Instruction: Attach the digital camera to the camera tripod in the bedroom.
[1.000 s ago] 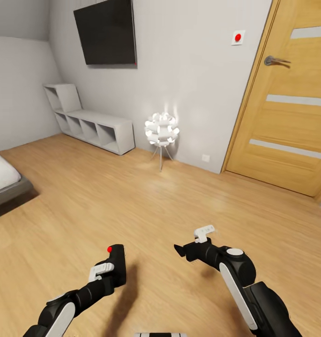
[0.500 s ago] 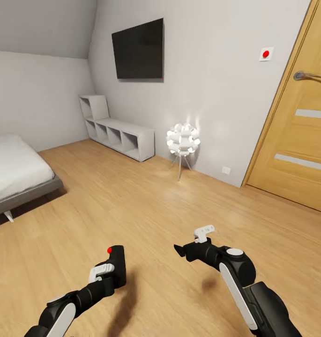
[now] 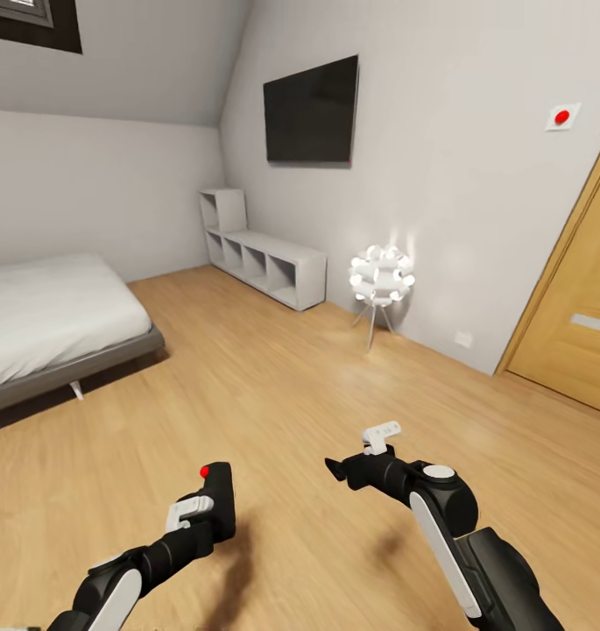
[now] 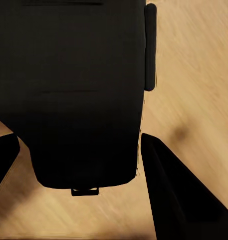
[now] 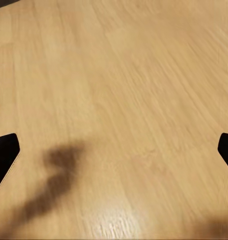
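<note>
Two arms reach out low over the wood floor of the bedroom. The left gripper is closed on the camera, which stands upright in it with the red dot on top; from the left wrist, the camera is a big black block sitting between the two dark fingers, and the floor shows beyond it. The right gripper holds nothing and hangs near the left one, a little farther out (its black tip points left). From the right wrist, its fingers stand wide apart at the two edges, with bare floor between them.

Far left there is the bed with a grey frame. On the far wall hangs a black TV, under it a low white shelf, and to the right of the shelf a glowing white lamp on thin legs. At the right edge is a wooden door.
</note>
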